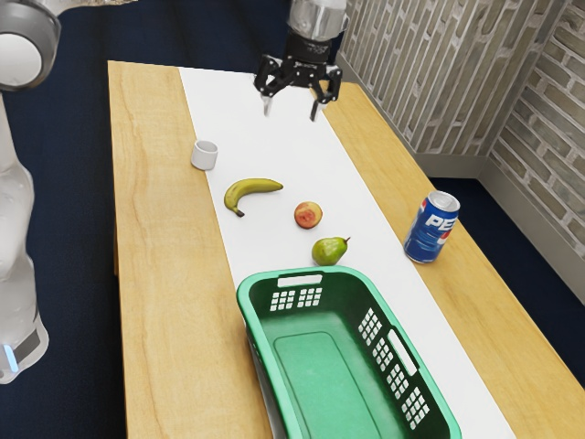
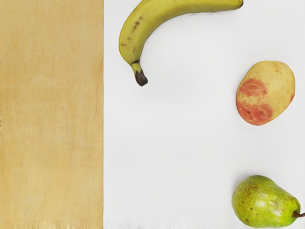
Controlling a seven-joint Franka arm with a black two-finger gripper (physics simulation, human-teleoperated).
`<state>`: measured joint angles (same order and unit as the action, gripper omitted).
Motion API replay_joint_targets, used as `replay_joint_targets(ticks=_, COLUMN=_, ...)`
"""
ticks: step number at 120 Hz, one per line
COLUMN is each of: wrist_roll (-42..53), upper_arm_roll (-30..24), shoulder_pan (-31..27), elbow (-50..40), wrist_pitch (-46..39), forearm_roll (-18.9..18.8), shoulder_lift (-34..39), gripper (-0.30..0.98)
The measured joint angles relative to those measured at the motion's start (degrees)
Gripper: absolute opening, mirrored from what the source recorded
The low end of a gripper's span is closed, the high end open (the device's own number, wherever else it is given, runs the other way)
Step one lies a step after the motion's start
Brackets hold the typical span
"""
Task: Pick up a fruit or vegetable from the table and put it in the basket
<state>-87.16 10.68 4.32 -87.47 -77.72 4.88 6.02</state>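
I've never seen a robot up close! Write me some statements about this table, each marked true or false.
1. The peach lies between the banana and the pear. True.
2. The pear is inside the basket. False: it lies outside.
3. The pincer hangs open above the table. True.
4. The blue can lies on its side. False: it stands upright.
5. The cup touches the banana. False: there is a gap between them.

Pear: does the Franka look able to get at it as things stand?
Probably yes. The gripper is open and empty, and nothing lies on the pear; the peach-like fruit sits clear of it. The basket stands close by, so it might crowd a finger on that side.
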Motion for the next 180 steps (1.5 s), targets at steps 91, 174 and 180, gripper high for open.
replay_joint_targets(ticks=91, wrist_roll=-24.45, upper_arm_roll=-7.28, shoulder_pan=-3.62, elbow=2.24, wrist_pitch=-5.18, forearm_roll=-0.17, shoulder_lift=-12.36, gripper=0.69)
replay_joint_targets(ticks=174, wrist_roll=27.02, upper_arm_roll=-7.34, shoulder_pan=-10.27, elbow=-4.70, wrist_pitch=-27.25, forearm_roll=-2.50, shoulder_lift=-17.55, gripper=0.69)
replay_joint_targets(ticks=180, wrist_roll=29.41, upper_arm_roll=-7.34, shoulder_pan=-9.89, elbow=-7.84, wrist_pitch=-28.46, forearm_roll=-2.53, shoulder_lift=-15.49, gripper=0.69)
